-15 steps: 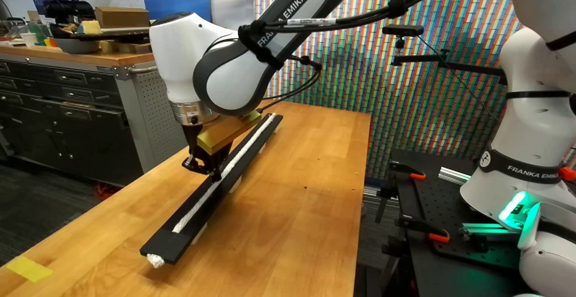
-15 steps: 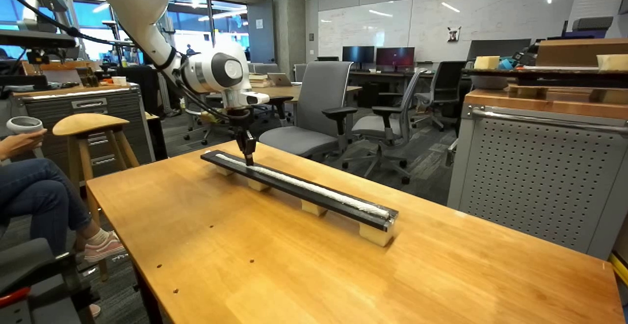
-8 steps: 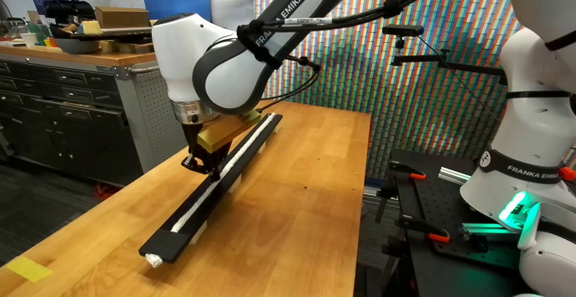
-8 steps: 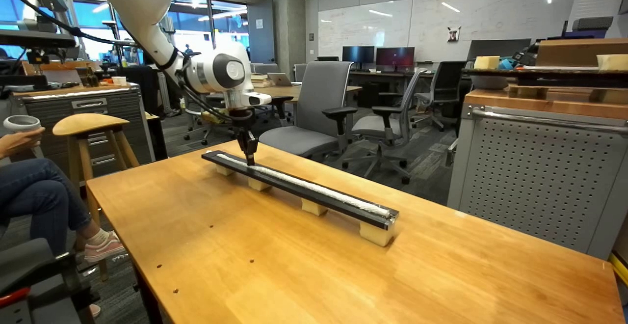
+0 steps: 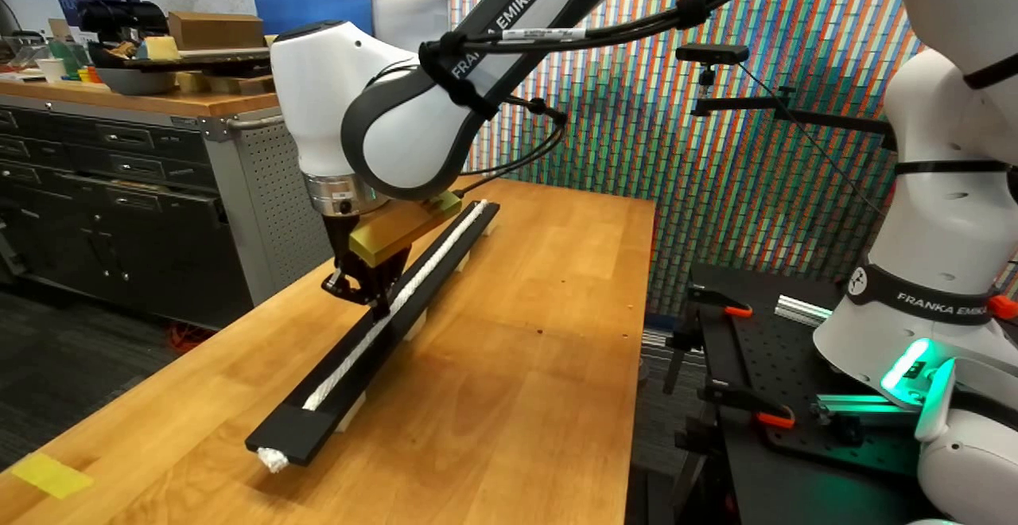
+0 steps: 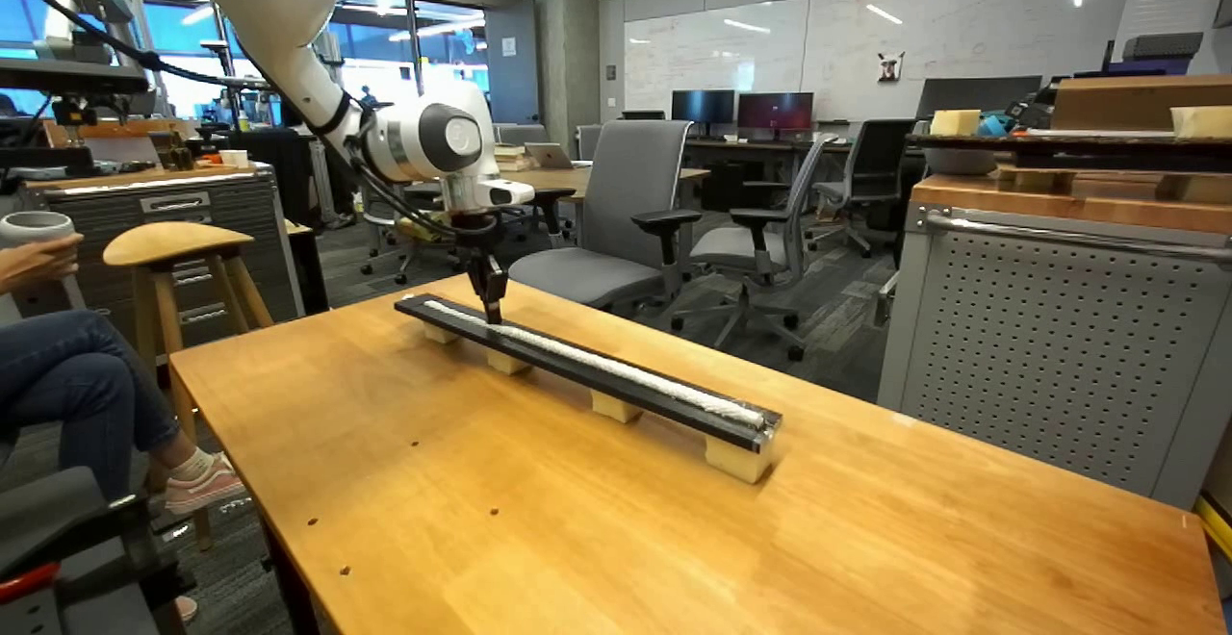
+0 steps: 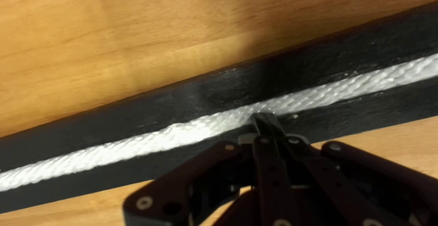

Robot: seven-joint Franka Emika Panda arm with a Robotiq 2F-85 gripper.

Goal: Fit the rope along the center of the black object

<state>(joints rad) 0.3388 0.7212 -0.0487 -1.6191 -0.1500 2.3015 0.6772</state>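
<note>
The black object (image 5: 288,434) is a long narrow bar raised on blocks; it also shows in an exterior view (image 6: 664,410) and the wrist view (image 7: 164,107). The white rope (image 5: 433,259) lies lengthwise along its middle and shows in an exterior view (image 6: 626,369) and the wrist view (image 7: 184,132). A frayed white end shows below the bar's near tip. My gripper (image 5: 382,316) points down at the rope, also in an exterior view (image 6: 493,316). In the wrist view the gripper's (image 7: 265,117) fingertips are together, overlapping the rope's edge. The rope is not between them.
Pale wooden blocks (image 6: 736,458) hold the bar above the wooden table (image 6: 577,539). Yellow tape (image 5: 52,474) is on the table. Grey chairs (image 6: 616,221) stand beyond the table edge. A seated person holding a cup (image 6: 37,227) is at the side. My own arm's base (image 5: 915,350) stands beside the table.
My gripper stays shut at nearly the same spot on the rope, shifting only slightly. The bar and rope look almost unchanged. The person's hand with the cup has moved left.
</note>
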